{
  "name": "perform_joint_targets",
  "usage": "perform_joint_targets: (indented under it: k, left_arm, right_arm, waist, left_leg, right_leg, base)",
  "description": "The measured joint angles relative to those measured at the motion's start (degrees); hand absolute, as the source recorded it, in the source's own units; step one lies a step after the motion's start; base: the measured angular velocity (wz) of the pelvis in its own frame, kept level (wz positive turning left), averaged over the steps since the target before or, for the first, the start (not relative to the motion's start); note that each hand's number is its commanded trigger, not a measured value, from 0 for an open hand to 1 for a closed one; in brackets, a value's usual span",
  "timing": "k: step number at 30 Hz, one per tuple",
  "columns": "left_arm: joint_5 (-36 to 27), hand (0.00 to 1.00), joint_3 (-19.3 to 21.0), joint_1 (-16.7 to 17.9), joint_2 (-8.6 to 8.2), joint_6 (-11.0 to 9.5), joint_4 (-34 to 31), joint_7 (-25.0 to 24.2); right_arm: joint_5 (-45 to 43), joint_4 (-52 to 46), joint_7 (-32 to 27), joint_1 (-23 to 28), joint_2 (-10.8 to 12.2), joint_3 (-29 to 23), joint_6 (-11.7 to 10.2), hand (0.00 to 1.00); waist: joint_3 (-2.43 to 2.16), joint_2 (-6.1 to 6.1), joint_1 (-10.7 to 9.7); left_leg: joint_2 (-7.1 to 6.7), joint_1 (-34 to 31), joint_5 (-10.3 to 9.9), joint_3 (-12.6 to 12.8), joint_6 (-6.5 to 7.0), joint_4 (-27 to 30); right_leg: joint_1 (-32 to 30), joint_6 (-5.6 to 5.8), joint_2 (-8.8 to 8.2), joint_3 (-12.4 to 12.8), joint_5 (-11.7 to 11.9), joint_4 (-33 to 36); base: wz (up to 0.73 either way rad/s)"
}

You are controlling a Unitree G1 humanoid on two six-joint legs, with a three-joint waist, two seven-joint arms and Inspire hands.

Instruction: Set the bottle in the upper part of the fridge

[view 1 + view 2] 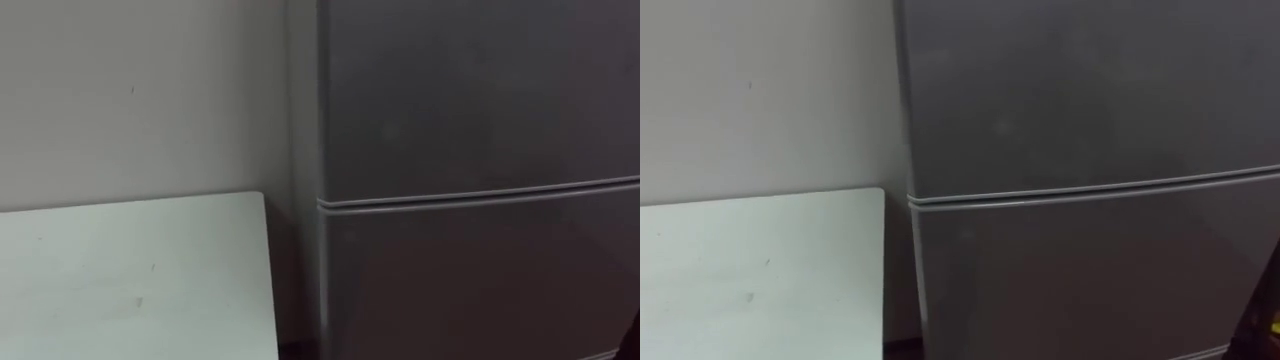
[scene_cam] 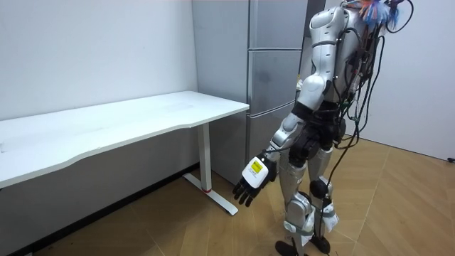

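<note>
The robot stands facing the grey fridge (image 1: pixel 470 250), whose upper door (image 1: pixel 470 90) and lower door are both shut. The white desk (image 1: pixel 130 270) stands just beside the fridge on the robot's left. In the room view the left hand (image 2: pixel 252 181) hangs low at its side, fingers loosely spread and holding nothing. I cannot tell where the bottle is.

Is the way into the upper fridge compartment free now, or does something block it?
The upper fridge door itself blocks it: it is shut, above the lower door. Nothing else stands before it. The left hand hangs open and empty near the table.
</note>
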Motion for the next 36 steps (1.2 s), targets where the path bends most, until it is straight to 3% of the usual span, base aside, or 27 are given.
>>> perform_joint_targets:
  k: [5, 7, 13, 21, 23, 27, 28, 36]
  left_arm:
    - [0.0, 0.0, 0.11, -0.64, -0.26, -0.11, 0.11, 0.0]
    - [0.01, 0.0, -0.02, -0.95, -0.53, -0.15, 0.42, 0.02]
    - [-0.03, 0.0, -0.23, -0.96, -1.23, -0.28, 0.49, 0.03]
    - [0.29, 0.0, -2.64, -1.62, -1.72, -0.4, 1.83, 0.01]
    - [-0.54, 0.0, -3.2, -2.47, -2.48, -0.4, 2.55, 0.02]
    - [-8.89, 0.0, -5.9, -3.21, -5.08, -1.09, 2.68, -0.37]
    - [-12.1, 0.0, -7.08, -3.24, -5.46, -1.69, 2.85, -0.68]
    - [-26.91, 0.0, -8.14, -3.88, -5.67, -2.44, 5.34, -5.12]
  right_arm:
    - [-3.89, 8.46, 2.3, 0.45, 2.67, 3.15, 0.2, 0.0]
    - [-5.65, 11.7, 5.72, 1.73, 3.05, 7.43, 0.22, 0.0]
    - [-9.68, 15.42, 13.52, 4.04, 5.82, 12.34, 1.32, 0.0]
    - [-9.73, 19.65, 27.53, 3.96, 7.46, 23.54, 2.42, 0.0]
    - [-9.88, 20.25, 30.49, 4.01, 8.4, 25.58, 2.53, 0.0]
    - [-11.89, 22.41, 37.07, 3.75, 10.65, 29.06, 2.61, 0.0]
    - [-12.08, 22.85, 38.66, 3.66, 11.27, 29.84, 2.64, 0.0]
    - [-11.45, 28.65, 45.99, 0.31, 11.62, 29.91, 4.03, 0.0]
  waist:
    - [0.09, 0.41, 0.1]
    - [0.08, 0.59, 0.39]
    - [0.26, 1.32, 1.48]
    - [0.23, 1.17, 1.71]
    - [0.24, 1.1, 1.65]
    - [0.15, 0.72, 2.0]
    - [0.32, 0.79, 2.12]
    - [0.21, 0.11, 2.27]
  left_leg:
    - [0.08, 0.72, 0.01, 0.24, -0.01, -0.59]
    - [0.06, 0.96, 0.0, 0.45, 0.0, -0.61]
    - [0.01, 0.85, -0.08, 0.81, 0.11, -0.76]
    - [0.02, 0.95, -0.09, 0.7, 0.1, -0.62]
    - [-0.02, 0.86, -0.11, 0.51, 0.08, -0.62]
    - [-0.08, 0.81, -0.12, 0.45, 0.1, -0.66]
    - [-0.08, 0.79, -0.12, 0.42, 0.1, -0.64]
    - [-0.1, 0.02, -0.15, 0.39, 0.14, -0.61]
  right_leg:
    - [0.14, -0.03, 0.01, 0.21, -0.07, 0.22]
    - [0.14, 0.05, 0.0, 0.55, -0.12, 0.44]
    - [-0.13, 0.14, 0.01, 1.29, -0.21, 0.81]
    - [-0.1, 0.14, 0.01, 1.05, -0.23, 0.65]
    - [-0.13, 0.14, 0.02, 1.08, -0.23, 0.65]
    - [-0.16, 0.2, 0.0, 1.08, -0.27, 0.63]
    - [-0.14, 0.2, -0.02, 0.98, -0.27, 0.59]
    - [-0.86, 0.18, -0.04, 0.89, -0.23, 0.54]
  base:
    - [-0.03]
    - [-0.06]
    - [-0.05]
    - [0.0]
    - [0.0]
    - [0.0]
    - [0.0]
    - [0.0]
